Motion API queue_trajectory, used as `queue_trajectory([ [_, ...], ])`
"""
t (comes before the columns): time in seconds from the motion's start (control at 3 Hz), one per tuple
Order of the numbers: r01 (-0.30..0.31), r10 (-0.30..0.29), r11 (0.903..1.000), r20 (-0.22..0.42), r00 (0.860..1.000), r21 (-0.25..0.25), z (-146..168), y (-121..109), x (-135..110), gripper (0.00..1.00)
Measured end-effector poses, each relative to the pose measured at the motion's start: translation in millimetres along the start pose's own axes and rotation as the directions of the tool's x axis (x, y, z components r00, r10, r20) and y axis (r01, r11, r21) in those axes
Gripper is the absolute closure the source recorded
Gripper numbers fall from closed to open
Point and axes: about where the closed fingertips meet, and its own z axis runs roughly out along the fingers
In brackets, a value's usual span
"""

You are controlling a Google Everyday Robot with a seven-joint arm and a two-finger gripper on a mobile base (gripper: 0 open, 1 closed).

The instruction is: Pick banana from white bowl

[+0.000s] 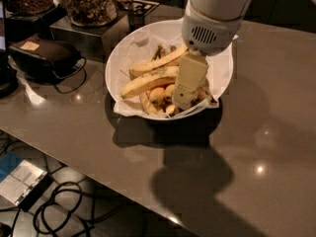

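Observation:
The white bowl, lined with crumpled white paper, stands on the grey table. In it lies the banana, long, thick, curved and yellow, pointing left. A slimmer banana lies just behind it, and small stubby bananas lie in front. My gripper hangs from the white arm over the bowl's right half. It reaches down into the bowl, right beside the banana's right end and over the stubby ones.
A black box with a cable sits left of the bowl. Jars of snacks stand on a dark stand behind it. The table's front edge runs diagonally at the lower left, with cables on the floor below.

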Motion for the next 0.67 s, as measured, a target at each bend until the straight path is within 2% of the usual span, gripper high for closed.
queue_trajectory([
  [0.67,0.012,-0.012,0.9999,-0.031,0.999,0.003,9.6,-1.7,-11.9,0.29],
])
